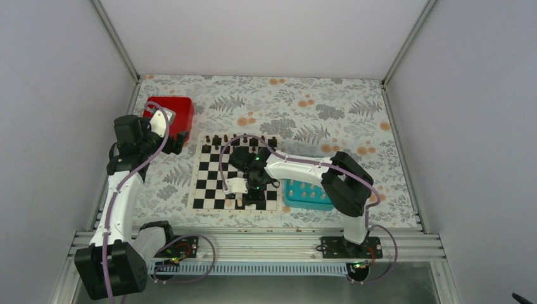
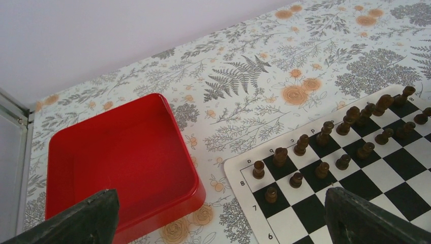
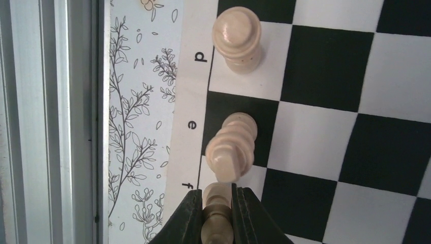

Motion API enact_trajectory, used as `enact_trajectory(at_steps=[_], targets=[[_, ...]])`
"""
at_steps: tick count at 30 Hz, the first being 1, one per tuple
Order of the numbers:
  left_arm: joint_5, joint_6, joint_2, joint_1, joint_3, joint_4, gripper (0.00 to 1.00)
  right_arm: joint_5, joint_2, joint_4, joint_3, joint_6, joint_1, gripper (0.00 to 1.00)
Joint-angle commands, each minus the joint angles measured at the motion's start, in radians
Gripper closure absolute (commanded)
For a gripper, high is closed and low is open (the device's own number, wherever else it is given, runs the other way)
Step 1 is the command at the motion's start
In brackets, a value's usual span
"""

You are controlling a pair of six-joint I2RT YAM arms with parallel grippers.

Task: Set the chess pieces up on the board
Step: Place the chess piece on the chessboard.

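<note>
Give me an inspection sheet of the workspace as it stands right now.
Surface: floral tablecloth; chessboard lies left of its centre, toward the front.
Job's things: dark pieces stand in the two far rows; two light pieces stand on d and e at the near edge; more wait in the teal tray; red tray empty.
Clutter: nothing seen.
Grippers: left pincer open, holding nothing, near the red tray; right pincer shut on a light piece over the f file.
Cables: purple cables run along both arms; the right one arcs over the board.
Surroundings: white walls, aluminium frame.
</note>
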Motion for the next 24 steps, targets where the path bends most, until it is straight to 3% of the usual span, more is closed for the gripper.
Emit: enact_trajectory(at_steps=[1,24], targets=[[0.007,0.008,0.001,0.005,-0.008,0.019,0.00,-0.028,0.017,0.022,-0.004,-0.012,0.016,0.94],[0.006,0.008,-0.002,0.005,-0.011,0.019,0.00,0.018,0.049,0.037,-0.049,-0.017,0.020,0.91]])
